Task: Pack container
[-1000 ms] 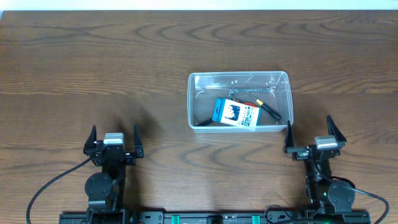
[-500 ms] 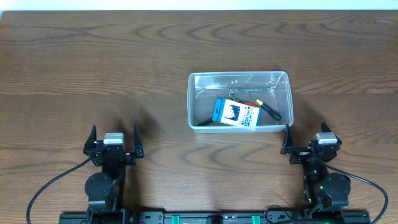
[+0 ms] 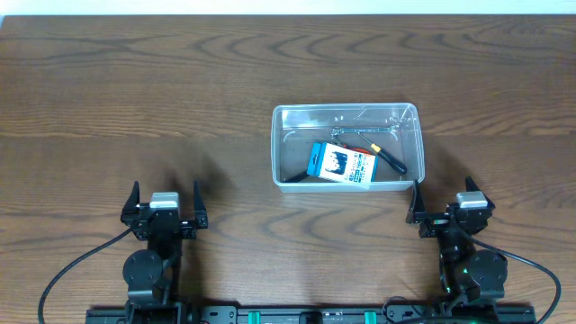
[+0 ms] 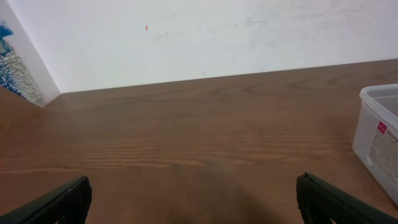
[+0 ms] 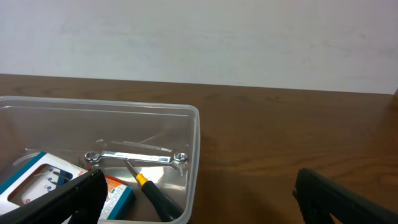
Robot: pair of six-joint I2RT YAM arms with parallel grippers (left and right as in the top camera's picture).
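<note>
The clear plastic container (image 3: 346,110) stands right of the table's middle. In it lie a blue-and-white box (image 3: 340,165), a black-handled screwdriver (image 3: 391,161) and a silver wrench (image 3: 358,131). My left gripper (image 3: 166,198) is open and empty at the front left, far from the container. My right gripper (image 3: 447,207) is open and empty just in front of the container's right front corner. The right wrist view shows the container (image 5: 124,111), wrench (image 5: 137,157), screwdriver (image 5: 158,198) and box (image 5: 37,180) between my open jaws (image 5: 202,202). The left wrist view shows open jaws (image 4: 196,202) and the container's side (image 4: 379,134).
The wooden table (image 3: 135,99) runs wide to the left and back of the container. A white wall (image 5: 199,37) stands behind the table's far edge.
The right gripper shifted slightly left and turned a little a second ago, then stayed still. The left arm and the container's contents have not moved.
</note>
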